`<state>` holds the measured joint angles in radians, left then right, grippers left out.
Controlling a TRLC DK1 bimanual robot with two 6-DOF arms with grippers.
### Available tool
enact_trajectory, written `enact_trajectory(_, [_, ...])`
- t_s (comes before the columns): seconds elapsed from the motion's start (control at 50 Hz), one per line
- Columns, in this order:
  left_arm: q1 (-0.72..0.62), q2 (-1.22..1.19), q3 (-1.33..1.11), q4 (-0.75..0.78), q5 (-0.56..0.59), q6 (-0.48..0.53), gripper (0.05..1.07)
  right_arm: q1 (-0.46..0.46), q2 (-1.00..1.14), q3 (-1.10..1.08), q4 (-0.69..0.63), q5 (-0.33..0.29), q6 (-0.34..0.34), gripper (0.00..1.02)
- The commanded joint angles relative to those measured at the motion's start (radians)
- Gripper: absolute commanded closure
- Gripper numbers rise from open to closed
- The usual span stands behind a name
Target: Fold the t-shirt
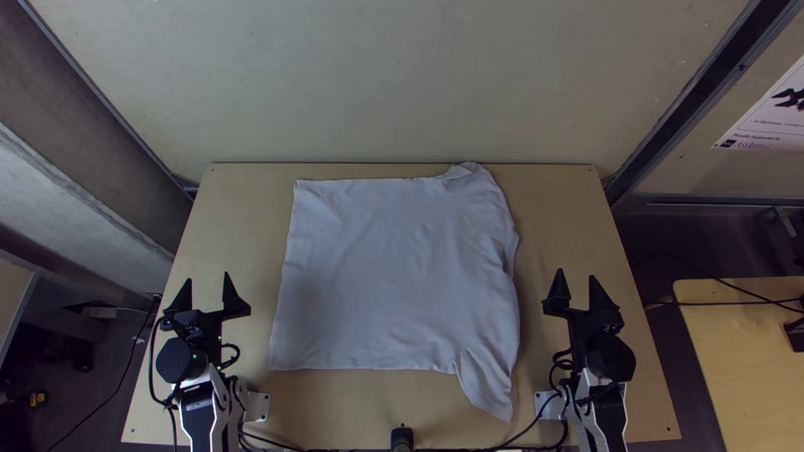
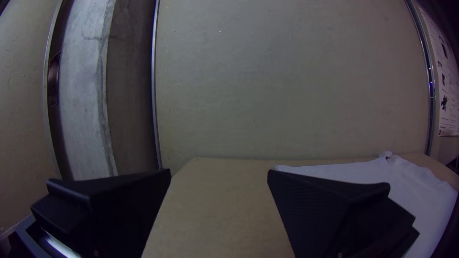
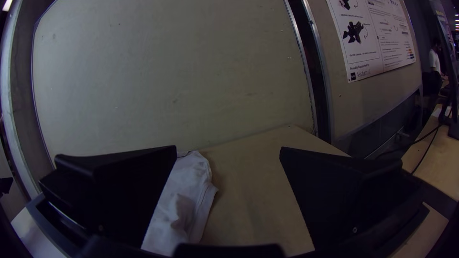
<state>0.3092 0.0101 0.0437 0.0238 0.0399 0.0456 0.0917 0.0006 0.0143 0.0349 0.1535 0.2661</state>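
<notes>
The t-shirt (image 1: 394, 276) lies spread on the table (image 1: 226, 243), sleeves uneven, its folding seemingly all left to do, while left gripper (image 1: 207, 293) and right gripper (image 1: 576, 291) stand wide-fingered and empty beside it.

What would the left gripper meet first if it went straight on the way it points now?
Probably the pale wall behind the table; the left gripper points past the t-shirt, though with its height unclear it might touch the tabletop first.

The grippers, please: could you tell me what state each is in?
Left gripper: open, holding nothing, beside the t-shirt.
Right gripper: open, holding nothing, on the shirt's other side.
</notes>
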Motion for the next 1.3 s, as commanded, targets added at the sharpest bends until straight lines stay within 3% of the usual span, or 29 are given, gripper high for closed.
enact_trajectory(0.0, [0.004,-0.010,-0.041,-0.028,0.000,-0.004,0.10,0.006,-0.002,-0.011,-0.013,0.003,0.021,0.03])
enact_trajectory(1.1, [-0.004,-0.013,-0.041,-0.021,-0.017,-0.043,0.10,-0.009,-0.005,-0.011,-0.010,0.003,0.027,0.03])
enact_trajectory(1.28, [-0.001,-0.013,-0.005,-0.010,-0.011,-0.036,0.10,-0.033,-0.007,0.001,0.114,0.006,0.002,0.03])
